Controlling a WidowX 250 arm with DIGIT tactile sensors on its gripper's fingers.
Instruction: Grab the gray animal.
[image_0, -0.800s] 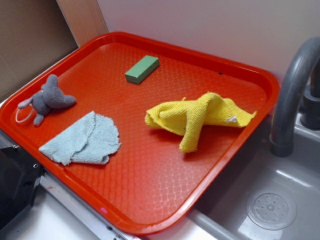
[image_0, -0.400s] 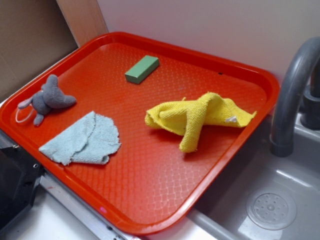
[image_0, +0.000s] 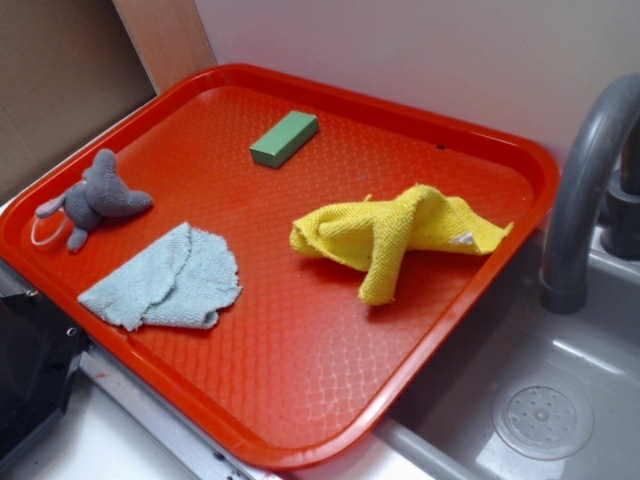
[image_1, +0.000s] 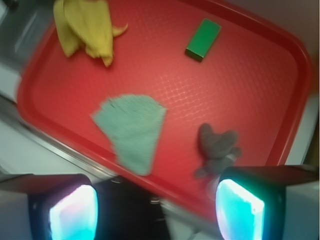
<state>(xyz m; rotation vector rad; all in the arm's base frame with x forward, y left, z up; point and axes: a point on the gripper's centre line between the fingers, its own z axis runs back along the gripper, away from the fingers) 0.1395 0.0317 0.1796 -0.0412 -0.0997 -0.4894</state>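
The gray animal (image_0: 95, 195) is a small plush toy lying on its side near the left rim of the red tray (image_0: 300, 340), with a thin white loop by its limbs. In the wrist view the gray animal (image_1: 216, 145) lies just ahead of the right finger. My gripper (image_1: 157, 210) hovers above the tray's near edge, open, with its glowing pads (image_1: 239, 207) wide apart and nothing between them. The gripper itself cannot be made out in the exterior view.
A light blue cloth (image_0: 165, 280) lies right of the toy, with a crumpled yellow cloth (image_0: 395, 235) mid-tray and a green block (image_0: 284, 137) at the back. A gray faucet (image_0: 580, 190) and sink (image_0: 540, 415) stand to the right. Cardboard and a wall back the tray.
Nothing on the tray has moved. The dark shape at the lower left edge of the exterior view has not shifted.
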